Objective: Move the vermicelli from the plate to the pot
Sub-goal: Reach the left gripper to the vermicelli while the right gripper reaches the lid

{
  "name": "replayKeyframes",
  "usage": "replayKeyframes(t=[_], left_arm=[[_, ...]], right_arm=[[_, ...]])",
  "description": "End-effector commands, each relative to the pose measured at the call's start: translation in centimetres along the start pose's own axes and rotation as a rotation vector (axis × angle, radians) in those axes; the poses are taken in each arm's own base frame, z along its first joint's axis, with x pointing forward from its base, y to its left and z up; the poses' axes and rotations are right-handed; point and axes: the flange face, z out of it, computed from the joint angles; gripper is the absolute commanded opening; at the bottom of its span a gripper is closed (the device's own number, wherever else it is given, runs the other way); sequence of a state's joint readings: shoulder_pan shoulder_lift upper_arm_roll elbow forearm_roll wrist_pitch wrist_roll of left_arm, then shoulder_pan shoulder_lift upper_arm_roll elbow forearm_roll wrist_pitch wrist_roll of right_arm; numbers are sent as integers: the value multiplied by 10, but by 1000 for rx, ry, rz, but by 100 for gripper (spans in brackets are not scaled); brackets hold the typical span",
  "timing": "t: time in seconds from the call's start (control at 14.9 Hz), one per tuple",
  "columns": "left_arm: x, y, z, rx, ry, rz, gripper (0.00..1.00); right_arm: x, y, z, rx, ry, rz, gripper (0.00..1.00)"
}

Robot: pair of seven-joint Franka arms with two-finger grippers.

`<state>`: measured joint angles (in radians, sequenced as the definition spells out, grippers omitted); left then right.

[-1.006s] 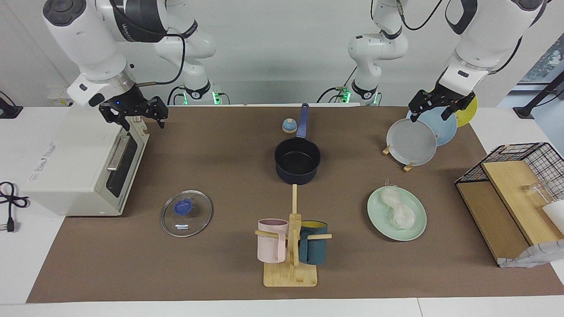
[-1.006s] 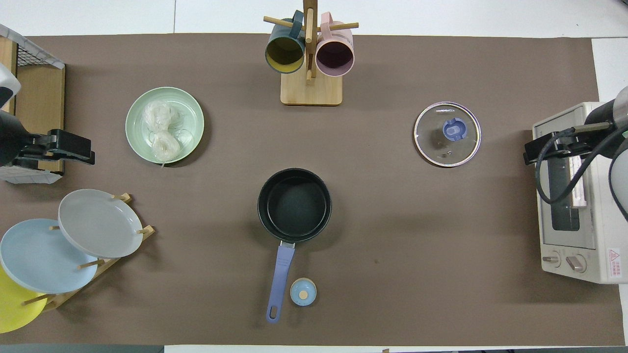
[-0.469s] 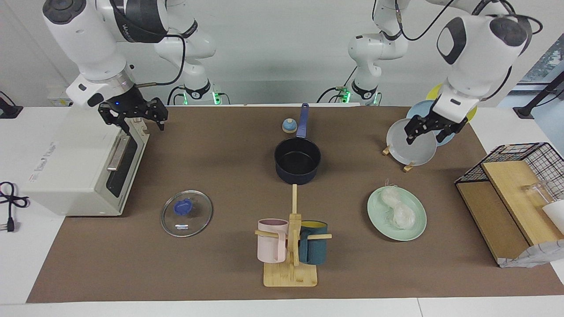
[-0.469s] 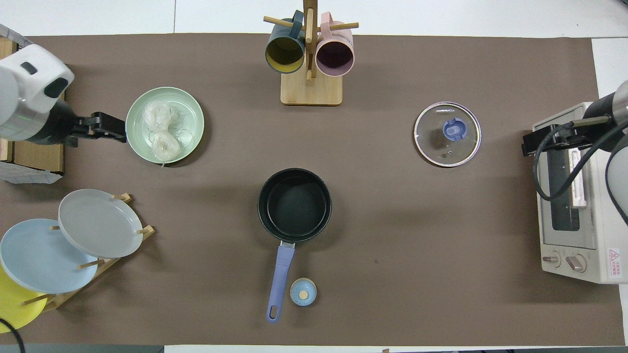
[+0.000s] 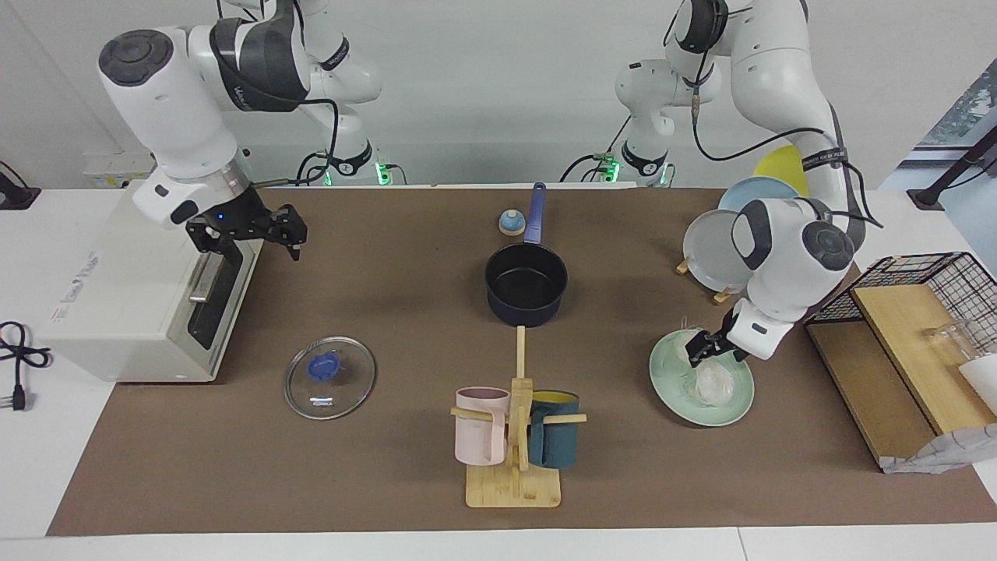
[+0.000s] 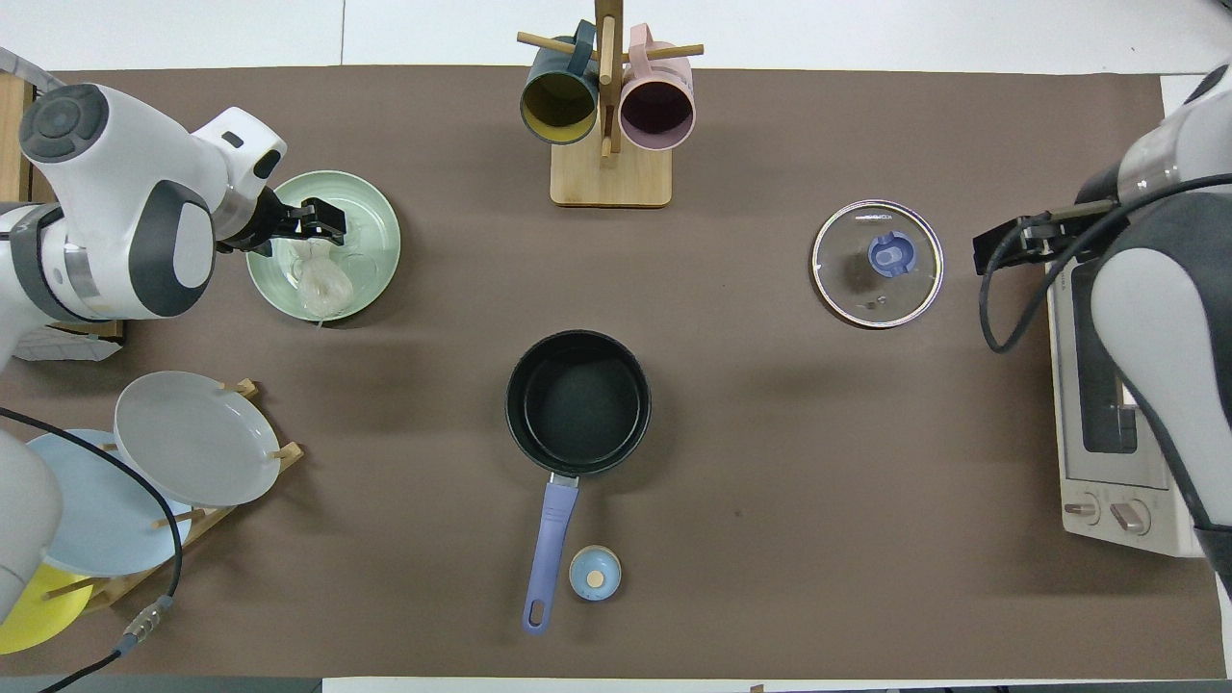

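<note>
The vermicelli [image 5: 713, 383] lies as a whitish bundle on the mint-green plate [image 5: 738, 405], toward the left arm's end of the table. My left gripper [image 5: 705, 354] is open and hangs low over the plate, just above the bundle. I cannot tell whether it touches the strands. In the overhead view the left gripper [image 6: 332, 219] covers part of the vermicelli [image 6: 322, 281] on the plate [image 6: 373, 223]. The dark pot [image 5: 526, 284] with its blue handle stands empty mid-table [image 6: 577, 402]. My right gripper [image 5: 249, 235] is open and empty, in the air by the toaster oven.
A toaster oven [image 5: 132, 288] stands at the right arm's end. A glass lid [image 5: 329, 378] lies near it. A mug rack [image 5: 514, 436] stands farther from the robots than the pot. A plate rack [image 5: 716, 253], a blue knob [image 5: 512, 224] and a wire shelf [image 5: 903, 335] are also there.
My left arm has swung down from above the plate rack to the mint plate, and its gripper now hangs over the vermicelli. My right gripper has shifted slightly toward the table's middle.
</note>
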<state>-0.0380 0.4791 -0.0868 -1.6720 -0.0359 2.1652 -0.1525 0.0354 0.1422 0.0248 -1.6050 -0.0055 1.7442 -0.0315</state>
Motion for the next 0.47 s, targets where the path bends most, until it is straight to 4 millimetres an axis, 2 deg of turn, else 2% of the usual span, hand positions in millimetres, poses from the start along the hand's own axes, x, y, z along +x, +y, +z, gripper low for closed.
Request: replayKeyframes(t=[0.0, 0.07, 0.13, 0.2, 0.27, 0.4], left_arm=[[0, 5, 2, 0, -1, -32, 100], [0, 6, 3, 5, -2, -28, 100], [-1, 6, 4, 23, 0, -18, 75], [-2, 5, 6, 36, -6, -12, 28], [-2, 4, 5, 40, -5, 1, 0], [0, 6, 2, 52, 4, 18, 0]], right_arm=[[22, -13, 26, 17, 26, 21, 100], [28, -13, 38, 18, 35, 20, 100], [34, -13, 49, 19, 39, 20, 100], [39, -14, 58, 21, 52, 20, 100], [42, -16, 68, 22, 66, 17, 100], [50, -15, 93, 24, 45, 18, 100]])
